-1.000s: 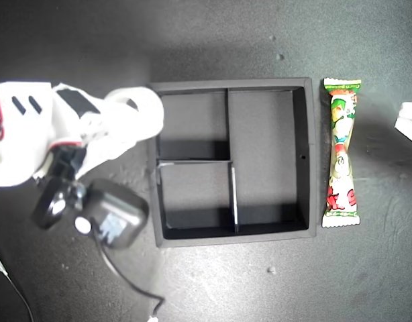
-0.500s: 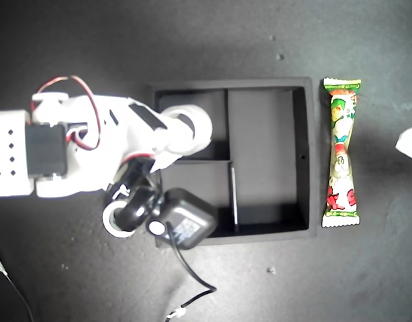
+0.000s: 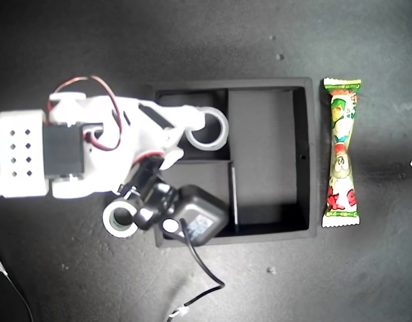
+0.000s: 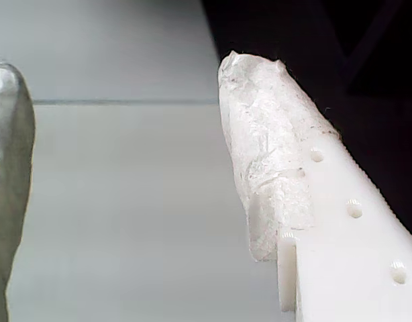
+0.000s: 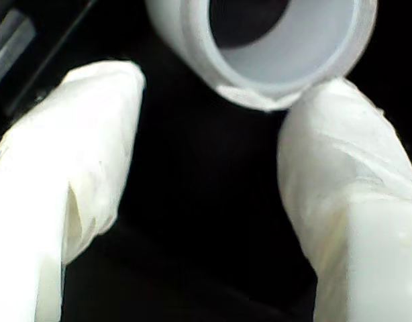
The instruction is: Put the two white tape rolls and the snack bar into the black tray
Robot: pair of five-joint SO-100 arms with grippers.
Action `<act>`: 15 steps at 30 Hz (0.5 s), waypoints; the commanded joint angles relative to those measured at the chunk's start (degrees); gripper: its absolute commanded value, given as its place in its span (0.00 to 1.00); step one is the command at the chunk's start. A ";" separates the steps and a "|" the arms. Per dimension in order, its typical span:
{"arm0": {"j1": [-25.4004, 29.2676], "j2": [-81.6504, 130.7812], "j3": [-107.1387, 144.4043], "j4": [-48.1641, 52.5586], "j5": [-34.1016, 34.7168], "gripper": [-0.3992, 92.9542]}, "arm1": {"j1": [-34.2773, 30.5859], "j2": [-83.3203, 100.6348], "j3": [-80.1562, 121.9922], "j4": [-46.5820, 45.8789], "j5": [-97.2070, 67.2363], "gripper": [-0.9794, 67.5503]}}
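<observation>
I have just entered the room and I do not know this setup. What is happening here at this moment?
My second gripper is open over the black tray, and a white tape roll lies just past its fingertips in one of the tray's compartments, apparently released. A second white tape roll sits on the table outside the tray, toward the exterior view's left. The snack bar lies beside the tray, toward the exterior view's right, untouched. My first gripper is open, holding nothing.

My second tool (image 5: pixel 206 174) hangs spread; my first tool (image 4: pixel 125 168) likewise gapes.

Harsh overhead light blows out the white arm (image 3: pixel 65 151) — dark table (image 3: pixel 213 288) stays dim; both wrist close-ups are soft, blurred.
</observation>
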 commanded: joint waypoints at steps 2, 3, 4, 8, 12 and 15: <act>0.35 10.37 -2.55 8.53 -4.92 0.15 | -0.79 -26.54 -18.90 3.60 -3.08 0.32; 0.70 12.74 -1.76 10.28 -6.24 0.15 | -0.97 -34.28 -24.79 6.50 -3.60 0.31; 1.32 15.38 -0.53 11.60 -7.56 0.15 | -1.14 -41.31 -30.15 9.84 -3.87 0.30; 6.33 26.89 8.70 12.74 -12.22 0.15 | -2.81 -61.96 -42.98 18.81 -4.22 0.30; 13.97 33.93 17.84 8.44 -16.70 0.14 | -3.16 -71.10 -43.86 19.78 -2.37 0.30; 18.54 34.80 22.94 3.34 -19.60 0.14 | -2.90 -73.83 -41.57 18.19 -0.88 0.29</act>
